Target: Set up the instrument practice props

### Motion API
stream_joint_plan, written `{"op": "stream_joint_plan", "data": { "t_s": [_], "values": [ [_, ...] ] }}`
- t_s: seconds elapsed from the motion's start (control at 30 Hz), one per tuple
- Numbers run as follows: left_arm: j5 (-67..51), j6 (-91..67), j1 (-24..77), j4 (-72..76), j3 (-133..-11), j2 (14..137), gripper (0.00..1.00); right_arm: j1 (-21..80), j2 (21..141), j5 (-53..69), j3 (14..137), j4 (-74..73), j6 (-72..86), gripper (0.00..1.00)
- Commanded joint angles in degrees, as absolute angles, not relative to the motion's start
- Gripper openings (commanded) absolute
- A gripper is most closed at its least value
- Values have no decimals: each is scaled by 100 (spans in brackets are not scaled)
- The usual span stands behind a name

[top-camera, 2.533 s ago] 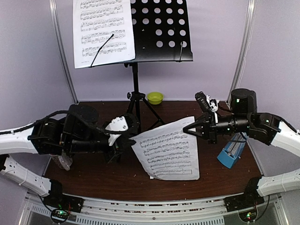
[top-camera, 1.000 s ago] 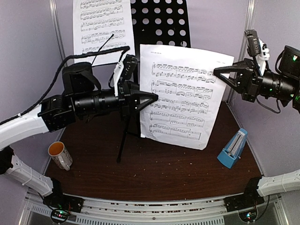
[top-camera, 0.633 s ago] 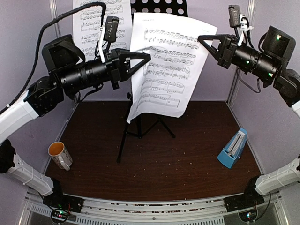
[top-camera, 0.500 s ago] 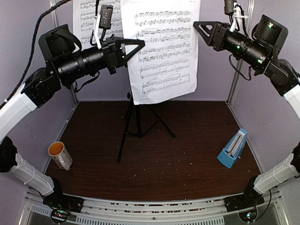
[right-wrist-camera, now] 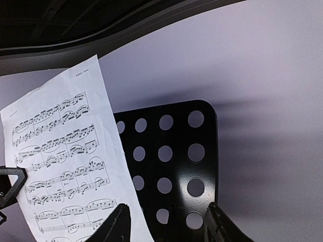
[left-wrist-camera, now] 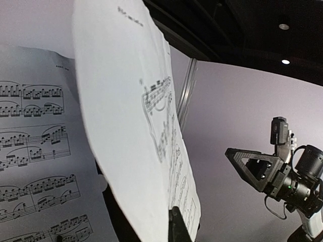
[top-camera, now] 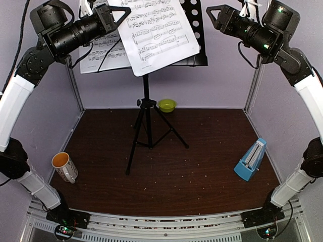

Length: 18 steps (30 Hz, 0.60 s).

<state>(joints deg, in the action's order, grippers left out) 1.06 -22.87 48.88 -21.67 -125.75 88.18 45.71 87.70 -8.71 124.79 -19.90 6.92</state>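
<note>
At the far left of the dark tabletop point(top-camera: 202, 181) stands a white-and-orange mug point(top-camera: 64, 167), no part of this job. High above it, the left gripper point(top-camera: 118, 11) is closed on the left margin of a loose sheet point(top-camera: 157, 35) of printed music. The sheet hangs tilted in front of the music stand point(top-camera: 147, 118), and one lower corner droops below the ledge of the desk. Another page point(top-camera: 98, 50) rests on the left half of the perforated black desk point(top-camera: 198, 44), under a thin wire retainer.

The paper looks light and limp. Seen from the left wrist, it bows away from its one held edge, so it will likely swing, curl and crease easily. A second pinch on the bare right margin would probably keep it flat while its bottom edge settles onto the ledge.

A lime-green bowl point(top-camera: 167, 105) sits behind the tripod. At upper right, the right gripper point(top-camera: 214, 15) hovers with its jaws apart, clear of the sheet. Low on the right stands the blue metronome point(top-camera: 251, 160), untouched. It appears rigid and slope-sided, so it is probably best gripped low.
</note>
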Motion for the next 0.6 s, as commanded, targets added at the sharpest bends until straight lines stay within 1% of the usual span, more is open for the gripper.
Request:
{"op": "stream_joint_plan", "data": {
  "t_s": [0.0, 0.1, 0.23, 0.4, 0.57],
  "values": [
    [732, -2392, 4762, -2525, -13142, 9034, 0, 4571, 8971, -1284, 12892, -2529, 946, 50],
    [861, -2285, 4730, -2709, -13425, 9168, 0, 4575, 9211, -1248, 13290, -2966, 1150, 47],
    [978, -2067, 4733, -2821, -13536, 9216, 0, 4573, 9483, -1099, 13690, -3444, 1466, 46],
    [994, -1373, 4701, -2710, -13548, 9078, 0, 4567, 9564, -931, 13662, -3848, 1984, 43],
    [830, -1139, 4528, -2786, -13559, 8978, 0, 4563, 9563, -730, 13526, -3864, 2283, 41]
  ]
}}
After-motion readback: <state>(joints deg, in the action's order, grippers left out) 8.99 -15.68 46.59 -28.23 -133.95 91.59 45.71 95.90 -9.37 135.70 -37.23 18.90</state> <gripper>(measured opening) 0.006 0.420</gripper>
